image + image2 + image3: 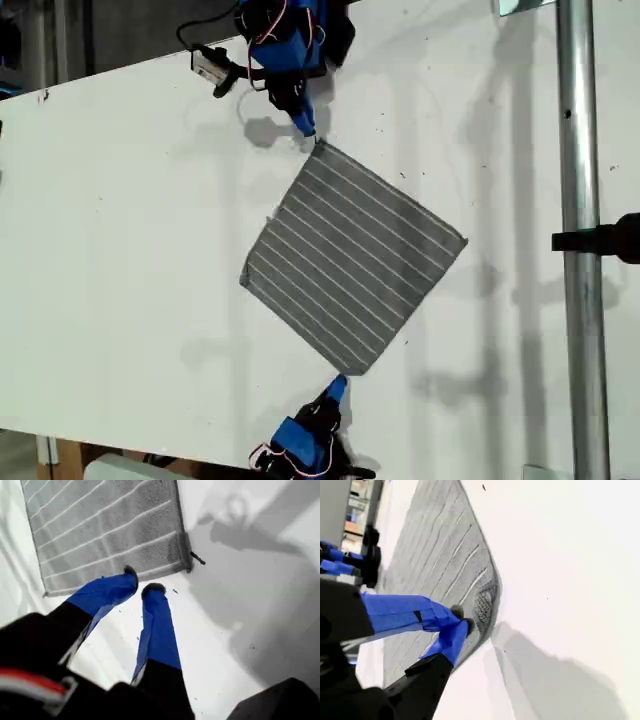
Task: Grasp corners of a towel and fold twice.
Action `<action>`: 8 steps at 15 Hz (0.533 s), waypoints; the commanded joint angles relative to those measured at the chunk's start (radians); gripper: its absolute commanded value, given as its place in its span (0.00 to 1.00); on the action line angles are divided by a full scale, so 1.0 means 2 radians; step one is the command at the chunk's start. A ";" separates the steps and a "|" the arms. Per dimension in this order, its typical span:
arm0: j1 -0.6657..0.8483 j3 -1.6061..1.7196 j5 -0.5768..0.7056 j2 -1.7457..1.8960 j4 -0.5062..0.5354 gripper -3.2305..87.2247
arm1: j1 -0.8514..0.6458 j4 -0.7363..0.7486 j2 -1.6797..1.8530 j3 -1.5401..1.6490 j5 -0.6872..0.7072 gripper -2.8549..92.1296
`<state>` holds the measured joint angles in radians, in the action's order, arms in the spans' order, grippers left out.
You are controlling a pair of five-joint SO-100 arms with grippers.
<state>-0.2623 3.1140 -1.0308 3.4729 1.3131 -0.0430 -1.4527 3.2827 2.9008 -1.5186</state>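
Square grey white-striped towel (pixel 350 260) lies flat on the white worktop (pixel 120 250). My first claw (pixel 338 382), narrowly parted, sits just short of its six o'clock corner (pixel 355 370). My second claw (pixel 308 130), tips together, touches the twelve o'clock corner (pixel 320 146).

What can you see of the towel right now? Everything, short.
The towel is a square grey cloth with thin parallel white stripes and hemmed edges, soft-looking, lying flat and unfolded on the white table, turned diamond-wise in the exterior view. My second gripper touches one corner; my first gripper sits just short of another.
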 commanded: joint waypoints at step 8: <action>0.180 -0.002 -0.193 0.002 -0.025 0.00 | 0.064 0.001 0.000 -0.039 -0.004 0.03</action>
<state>0.0920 3.1170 -1.3944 3.4745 1.3008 0.0706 -1.4527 3.2889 2.8962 -1.5217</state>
